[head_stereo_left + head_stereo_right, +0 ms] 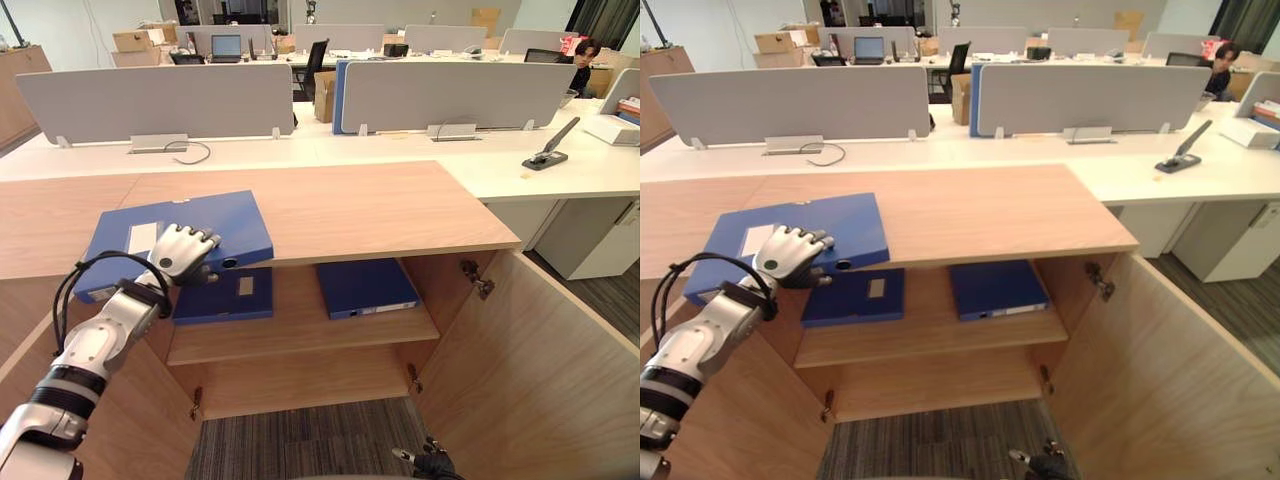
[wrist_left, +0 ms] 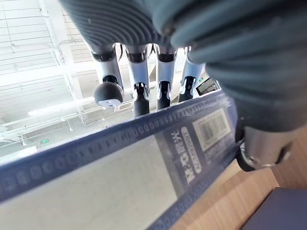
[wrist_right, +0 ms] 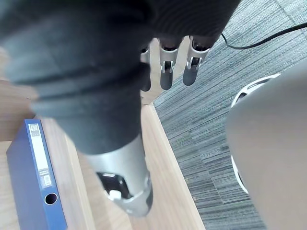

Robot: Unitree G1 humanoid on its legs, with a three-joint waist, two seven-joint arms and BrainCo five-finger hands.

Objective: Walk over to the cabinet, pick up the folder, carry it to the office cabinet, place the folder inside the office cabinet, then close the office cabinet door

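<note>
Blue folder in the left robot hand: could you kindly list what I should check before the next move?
1. Left robot hand curled on the blue folder: ok.
2. Blue folder lifted clear of the cabinet top: cannot tell.
3. Cabinet door open wide: ok.
4. Shelf holds two stored folders; room for a third: cannot tell.
5. Right robot hand low, away from the shelf, fingers relaxed: ok.
</note>
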